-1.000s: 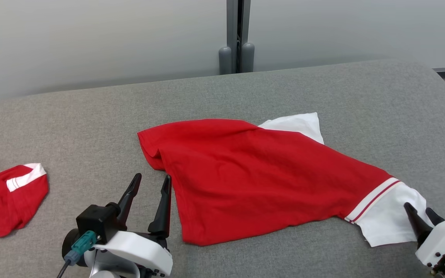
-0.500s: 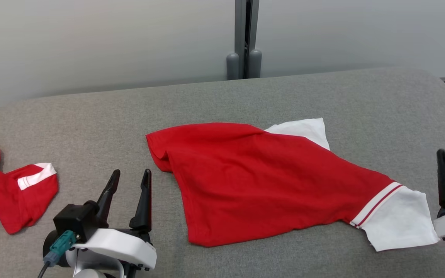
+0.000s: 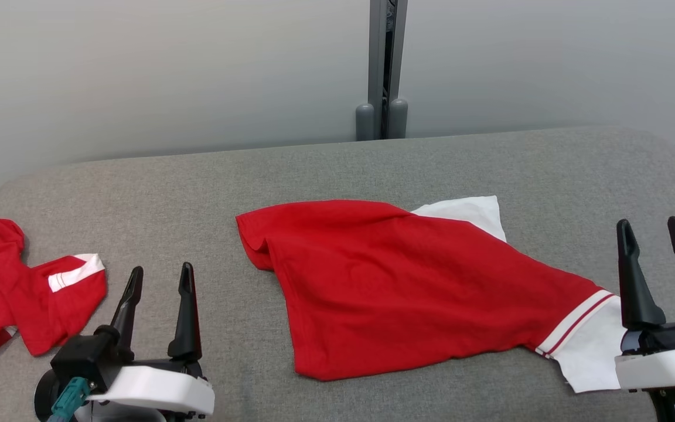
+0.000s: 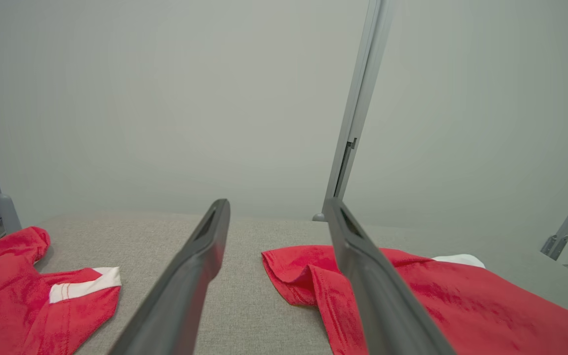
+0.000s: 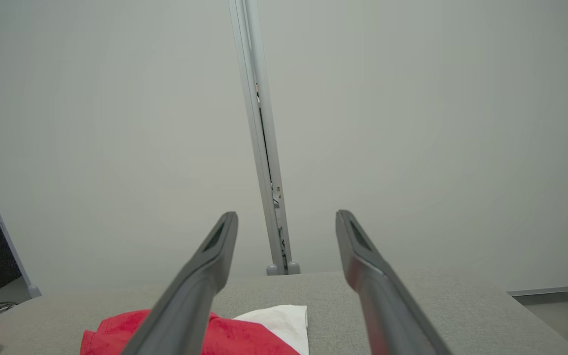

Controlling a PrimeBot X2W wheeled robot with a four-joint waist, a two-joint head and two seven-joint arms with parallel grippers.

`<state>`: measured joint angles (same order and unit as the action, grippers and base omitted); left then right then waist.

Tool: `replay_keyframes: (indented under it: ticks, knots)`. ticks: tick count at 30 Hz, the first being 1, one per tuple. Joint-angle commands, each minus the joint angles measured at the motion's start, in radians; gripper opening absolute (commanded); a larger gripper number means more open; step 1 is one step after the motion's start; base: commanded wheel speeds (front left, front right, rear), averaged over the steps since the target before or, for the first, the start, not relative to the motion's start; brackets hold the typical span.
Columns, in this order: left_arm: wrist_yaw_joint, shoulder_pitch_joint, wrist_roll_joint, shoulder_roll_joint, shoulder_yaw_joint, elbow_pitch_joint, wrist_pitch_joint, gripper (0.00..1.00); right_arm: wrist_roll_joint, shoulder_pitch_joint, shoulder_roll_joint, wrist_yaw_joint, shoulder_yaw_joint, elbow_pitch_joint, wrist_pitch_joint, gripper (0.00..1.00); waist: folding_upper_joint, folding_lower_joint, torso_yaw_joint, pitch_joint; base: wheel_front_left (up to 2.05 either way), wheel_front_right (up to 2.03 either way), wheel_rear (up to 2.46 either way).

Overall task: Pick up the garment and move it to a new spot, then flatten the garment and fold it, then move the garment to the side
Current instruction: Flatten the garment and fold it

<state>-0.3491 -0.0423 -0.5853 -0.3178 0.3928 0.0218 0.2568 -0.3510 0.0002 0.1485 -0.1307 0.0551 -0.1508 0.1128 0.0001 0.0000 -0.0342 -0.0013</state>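
The red short-sleeved shirt with white sleeves (image 3: 408, 287) lay on the grey fabric-covered table (image 3: 314, 170), between the two pairs of fingers. It was spread out but not flat. Its body ran slantwise, and one red edge was curled under, beyond and to the right of the left gripper (image 3: 161, 268) fingertips. Both the left gripper and the right gripper (image 3: 648, 223) stood with their dark fingers wide apart and nothing between them, tips pointing away from the robot.

The near white sleeve with the red-striped cuff (image 3: 592, 357) lay just left of the base of the right fingers. It did not touch the gripper. The far white sleeve (image 3: 466, 210) peeked out beyond the red body, ahead and to the left of the right fingertips.

The step in hand looked like flattening. To do it well, each gripper would probably need to tip its fingers down and pinch a single layer at an outer edge. The left would take the curled red edge and the right the striped cuff, and the two would then draw apart evenly so the cloth came taut without bunching. Grabbing too deep risked catching two layers and locking the fold in.

A second crumpled red garment with a white band (image 3: 15, 293) lay left of the left fingers, well apart, and was best left alone.
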Motion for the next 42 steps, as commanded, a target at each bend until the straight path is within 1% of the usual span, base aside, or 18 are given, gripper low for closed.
replay_keyframes:
  ticks: [1,5,11,16,21,30,35,42]
  knots:
    - [0.003,0.014,0.010,-0.004,-0.007,-0.008,0.004,1.00,0.004,0.010,0.007,0.000,-0.001,0.009,0.011,1.00,-0.0001,0.0000,0.002,-0.002,0.00,0.00,0.00]
    - [0.020,0.032,0.026,0.011,-0.013,-0.027,0.008,1.00,0.002,0.035,0.020,0.000,-0.044,0.060,0.049,1.00,-0.0001,0.0000,0.008,-0.009,0.00,0.00,0.00]
    - [0.031,0.036,0.047,0.031,-0.021,-0.037,0.009,1.00,-0.011,0.024,0.047,0.000,-0.083,0.096,0.083,1.00,-0.0001,0.0000,0.011,-0.015,0.00,0.00,0.00]
    - [0.031,0.035,0.061,0.033,-0.027,-0.040,0.009,1.00,-0.020,0.014,0.063,0.000,-0.088,0.103,0.085,1.00,-0.0001,0.0000,0.011,-0.020,0.00,0.00,0.00]
    - [0.034,0.041,0.058,0.030,-0.034,-0.047,0.009,1.00,-0.022,0.009,0.059,0.000,-0.092,0.109,0.089,1.00,-0.0001,0.0000,0.009,-0.022,0.00,0.00,0.00]
    - [0.025,0.042,0.054,0.024,-0.036,-0.042,0.004,1.00,-0.026,0.005,0.052,0.000,-0.084,0.122,0.096,1.00,-0.0001,0.0000,0.005,-0.017,0.00,0.00,0.00]
    - [0.026,0.040,0.047,0.024,-0.033,-0.037,-0.008,1.00,-0.019,0.004,0.046,0.000,-0.053,0.120,0.102,1.00,-0.0001,0.0000,0.001,-0.015,0.00,0.00,0.00]
    - [0.036,0.037,0.024,0.026,-0.009,-0.016,-0.067,1.00,0.014,0.016,0.049,0.000,0.064,0.106,0.058,1.00,-0.0001,0.0000,-0.016,-0.010,0.00,0.00,0.00]
